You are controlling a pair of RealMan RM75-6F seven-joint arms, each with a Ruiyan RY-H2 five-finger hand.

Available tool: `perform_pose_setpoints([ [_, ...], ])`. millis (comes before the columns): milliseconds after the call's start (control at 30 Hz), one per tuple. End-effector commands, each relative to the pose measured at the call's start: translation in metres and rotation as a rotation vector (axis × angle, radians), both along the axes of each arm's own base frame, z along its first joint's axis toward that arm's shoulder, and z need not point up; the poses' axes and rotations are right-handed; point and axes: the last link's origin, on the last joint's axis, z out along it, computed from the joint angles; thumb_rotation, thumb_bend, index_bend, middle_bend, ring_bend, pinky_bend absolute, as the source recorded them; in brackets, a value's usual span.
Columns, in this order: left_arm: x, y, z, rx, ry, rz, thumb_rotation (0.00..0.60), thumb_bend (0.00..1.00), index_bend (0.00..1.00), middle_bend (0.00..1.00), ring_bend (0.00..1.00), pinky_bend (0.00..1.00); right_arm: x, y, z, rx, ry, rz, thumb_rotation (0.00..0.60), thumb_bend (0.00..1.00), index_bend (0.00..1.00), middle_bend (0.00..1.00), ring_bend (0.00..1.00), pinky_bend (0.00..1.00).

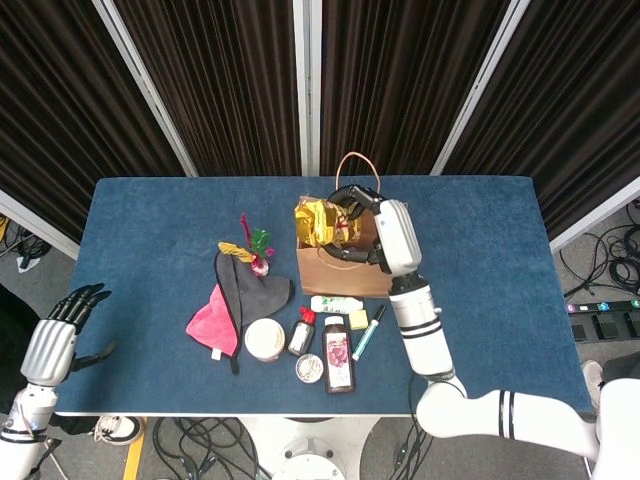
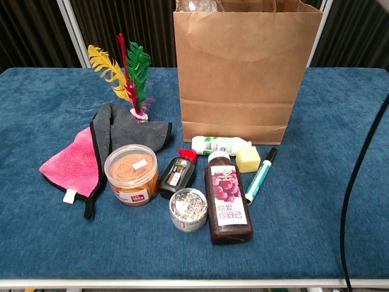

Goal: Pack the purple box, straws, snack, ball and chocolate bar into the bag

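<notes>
- The right hand (image 1: pixel 372 222) is over the open top of the brown paper bag (image 2: pixel 246 73), its fingers wrapped around the gold-wrapped snack (image 1: pixel 322 222), which sits at the bag's mouth, above its left part (head view only; the chest view cuts off the bag's top).
- The left hand (image 1: pixel 60 335) hangs off the table's left edge, low in the head view, fingers apart and holding nothing.
- The bag stands upright near the middle of the blue table (image 1: pixel 150 220), with one looped handle (image 1: pixel 357 165) rising behind the right hand.
- Just in front of the bag lie a small white bottle (image 2: pixel 216 145) on its side, a yellow block (image 2: pixel 248 159) and a teal marker (image 2: pixel 261 175).
- Nearer the front edge lie a dark juice bottle (image 2: pixel 228 199) with a grape label, a small dark bottle with a red cap (image 2: pixel 178 173), a round clear tub of small silvery things and a clear tub (image 2: pixel 130 174) of orange-brown contents.
- To the left, a grey cloth (image 2: pixel 124 132) overlaps a pink cloth (image 2: pixel 74 163), and a feathered shuttlecock (image 2: pixel 130 76) stands at the grey cloth's far edge.
</notes>
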Motion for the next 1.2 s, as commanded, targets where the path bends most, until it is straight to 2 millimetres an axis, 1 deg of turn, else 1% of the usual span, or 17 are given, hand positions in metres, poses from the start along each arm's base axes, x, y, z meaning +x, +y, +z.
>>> perform_pose_setpoints([
  [33,-0.001,0.001,0.000,-0.001,-0.004,0.003,0.600,0.24,0.23,0.24,0.16,0.24,-0.002,-0.009,-0.003,0.020,-0.061,-0.042,0.600,0.20,0.60,0.53,0.44,0.53],
  [133,-0.002,0.000,0.000,-0.001,-0.008,0.007,0.600,0.24,0.23,0.24,0.16,0.24,-0.011,-0.013,-0.005,0.022,-0.060,-0.080,0.600,0.20,0.60,0.53,0.44,0.53],
  [333,-0.004,0.001,-0.001,-0.009,-0.010,0.014,0.600,0.24,0.23,0.24,0.16,0.24,-0.027,-0.015,-0.008,0.018,-0.042,-0.118,0.600,0.20,0.60,0.52,0.44,0.53],
  [400,-0.004,0.001,-0.002,-0.010,-0.010,0.013,0.600,0.24,0.23,0.24,0.16,0.24,-0.030,-0.014,-0.010,0.039,-0.033,-0.111,0.600,0.17,0.56,0.50,0.41,0.50],
  [433,-0.003,0.002,-0.002,-0.011,-0.012,0.013,0.600,0.24,0.23,0.24,0.16,0.24,-0.030,-0.013,-0.012,0.060,-0.026,-0.100,0.600,0.13,0.50,0.46,0.38,0.46],
  [467,-0.003,0.002,-0.003,-0.011,-0.013,0.013,0.600,0.24,0.23,0.24,0.16,0.24,-0.030,-0.013,-0.013,0.078,-0.015,-0.084,0.600,0.07,0.42,0.42,0.32,0.39],
  [500,-0.003,0.002,-0.003,-0.012,-0.013,0.012,0.600,0.24,0.23,0.24,0.16,0.24,-0.030,-0.012,-0.013,0.095,-0.002,-0.068,0.600,0.04,0.36,0.39,0.26,0.33],
  [533,-0.003,0.002,-0.003,-0.012,-0.014,0.010,0.600,0.24,0.23,0.24,0.16,0.24,-0.030,-0.011,-0.013,0.108,0.015,-0.046,0.600,0.01,0.26,0.33,0.18,0.24],
  [567,-0.002,0.003,-0.003,-0.012,-0.014,0.010,0.600,0.24,0.23,0.24,0.16,0.24,-0.031,-0.011,-0.013,0.112,0.029,-0.030,0.600,0.00,0.18,0.27,0.11,0.16],
  [633,-0.002,0.003,-0.003,-0.013,-0.013,0.008,0.600,0.24,0.23,0.24,0.16,0.24,-0.031,-0.011,-0.010,0.114,0.041,-0.007,0.600,0.00,0.07,0.17,0.02,0.07],
  [700,-0.002,0.003,-0.003,-0.014,-0.015,0.006,0.600,0.24,0.23,0.24,0.16,0.24,-0.031,-0.010,-0.007,0.106,0.032,0.000,0.600,0.00,0.03,0.15,0.00,0.04],
  [900,0.001,0.004,-0.002,-0.012,-0.013,-0.003,0.600,0.23,0.23,0.24,0.16,0.24,-0.032,-0.008,0.007,0.068,-0.002,0.008,0.600,0.00,0.03,0.15,0.00,0.04],
  [967,0.002,0.005,-0.002,-0.012,-0.012,-0.004,0.600,0.23,0.23,0.24,0.16,0.24,-0.034,-0.001,0.016,0.042,-0.009,0.029,0.600,0.00,0.03,0.16,0.00,0.04],
  [1033,0.004,0.005,-0.003,-0.013,-0.013,-0.007,0.600,0.23,0.23,0.24,0.16,0.24,-0.040,0.009,0.028,0.006,-0.003,0.064,0.600,0.00,0.03,0.16,0.00,0.05],
  [1100,0.005,0.006,-0.003,-0.014,-0.009,-0.010,0.600,0.23,0.23,0.24,0.16,0.24,-0.053,0.022,0.039,-0.050,0.045,0.101,0.600,0.00,0.02,0.17,0.00,0.05],
  [1133,0.005,0.006,-0.003,-0.016,-0.006,-0.010,0.600,0.23,0.23,0.24,0.16,0.24,-0.066,0.032,0.047,-0.101,0.110,0.124,0.600,0.00,0.02,0.17,0.00,0.05],
  [1200,0.006,0.005,-0.003,-0.022,-0.001,-0.009,0.600,0.23,0.23,0.24,0.16,0.24,-0.090,0.046,0.058,-0.198,0.240,0.144,0.600,0.00,0.02,0.17,0.00,0.06],
])
